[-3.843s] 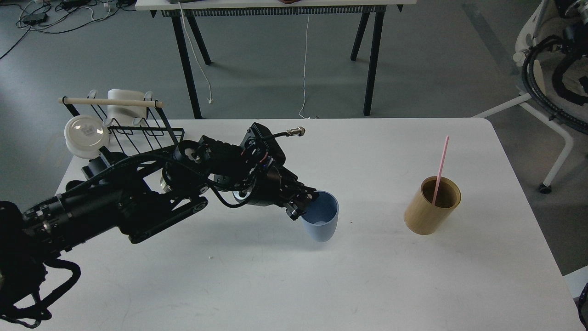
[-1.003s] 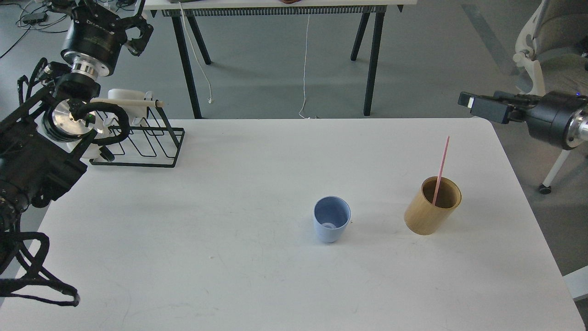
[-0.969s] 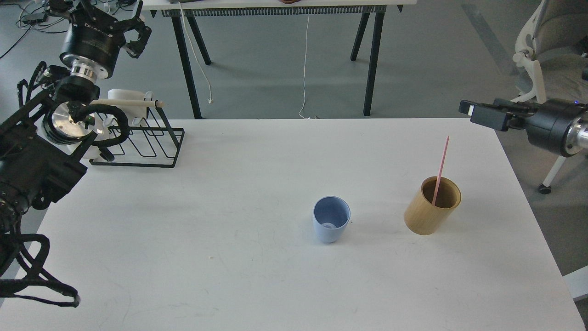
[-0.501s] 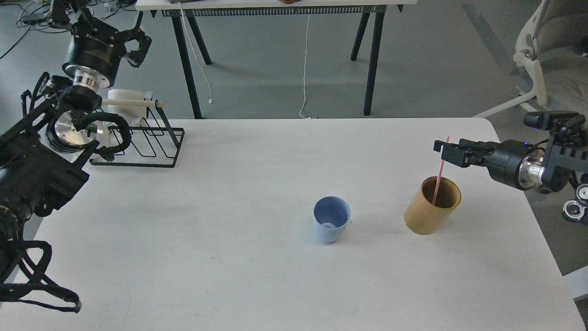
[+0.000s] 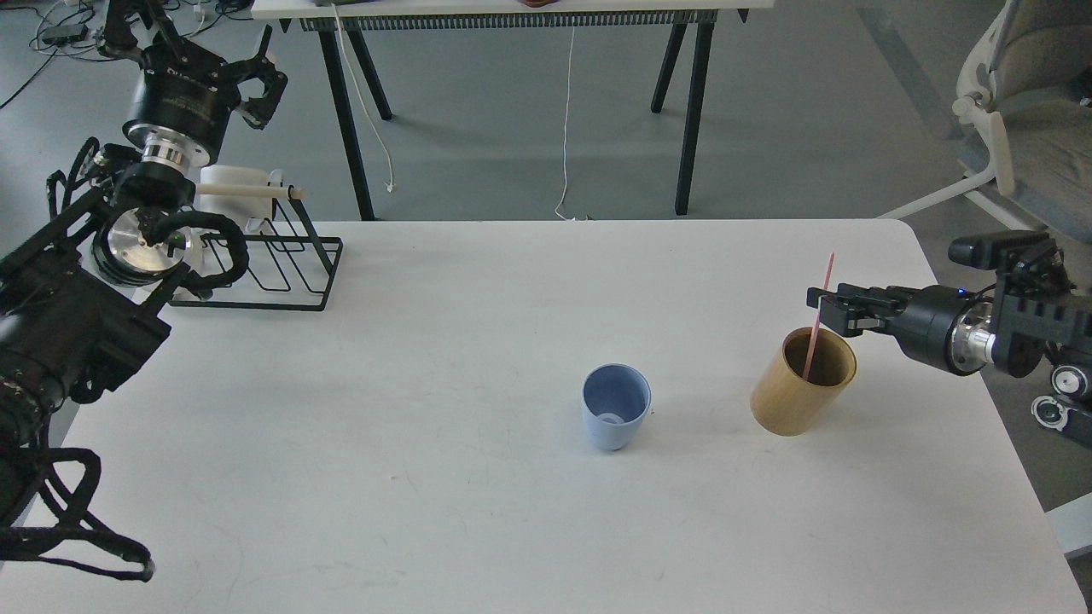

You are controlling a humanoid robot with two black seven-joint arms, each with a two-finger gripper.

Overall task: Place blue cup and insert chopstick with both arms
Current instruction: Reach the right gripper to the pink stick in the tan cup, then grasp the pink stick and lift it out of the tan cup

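Note:
The blue cup (image 5: 616, 418) stands upright and empty on the white table (image 5: 444, 512), a little right of centre. The pink chopstick (image 5: 823, 286) leans in the tan cylindrical holder (image 5: 800, 394) to the cup's right. My right gripper (image 5: 821, 310) reaches in from the right. Its tips are at the chopstick's middle, just above the holder's rim. I cannot tell whether its jaws are closed on the stick. My left gripper (image 5: 200, 53) is raised at the far left above the wire rack, open and empty.
A black wire rack (image 5: 273, 260) with a pale wooden rod (image 5: 247, 192) and white dishes stands at the table's back left corner. Another table's legs (image 5: 687, 111) stand behind. An office chair (image 5: 1015, 128) is at the right.
My right gripper has come in from the far right to the pink chopstick and dropped a long way since the earlier pictures. The cup has shifted slightly right; the holder and stick have not moved. My left arm has risen and moved well away from the cup, and its gripper has opened.

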